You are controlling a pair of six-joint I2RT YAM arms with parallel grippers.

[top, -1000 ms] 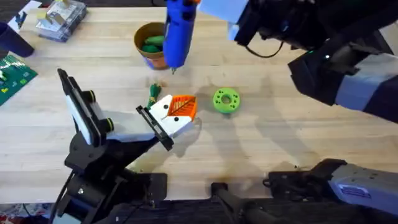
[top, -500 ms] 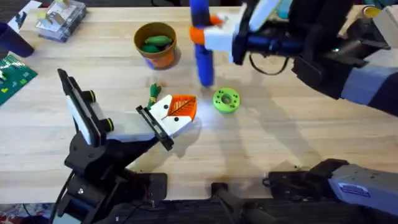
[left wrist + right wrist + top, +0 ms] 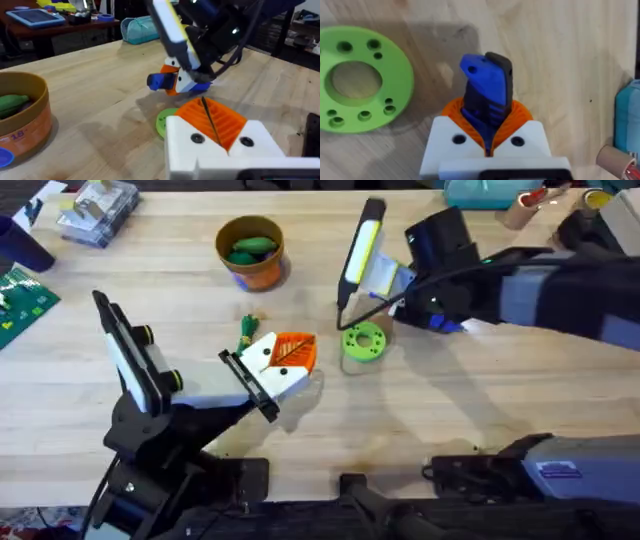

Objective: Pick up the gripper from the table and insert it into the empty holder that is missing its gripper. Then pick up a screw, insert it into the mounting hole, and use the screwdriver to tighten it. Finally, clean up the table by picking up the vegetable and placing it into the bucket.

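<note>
My left gripper [image 3: 293,354] is shut and has white finger mounts with a black back plate. The orange ribbed parts are its fingers. Two dark round spots mark the white finger mounts; I cannot tell screws from holes. My right gripper [image 3: 395,302] is shut on the blue screwdriver [image 3: 485,92], held low over the table just right of the green ring. The right gripper's orange fingers show in the left wrist view. The tiny vegetable [image 3: 247,332] lies on the wood just behind the left gripper. The bucket [image 3: 250,252] stands behind, holding plump green toys.
A green ring with holes [image 3: 363,341] lies right of the left gripper, under the right gripper's near side. A green circuit board [image 3: 22,302] and a clear plastic box [image 3: 95,210] sit at the far left. A teal case [image 3: 490,192] is at the back right.
The right arm carried the screwdriver from above the bucket rightward and down to the table beside the green ring, tipping it from upright to nearly flat. The left arm has not moved.
</note>
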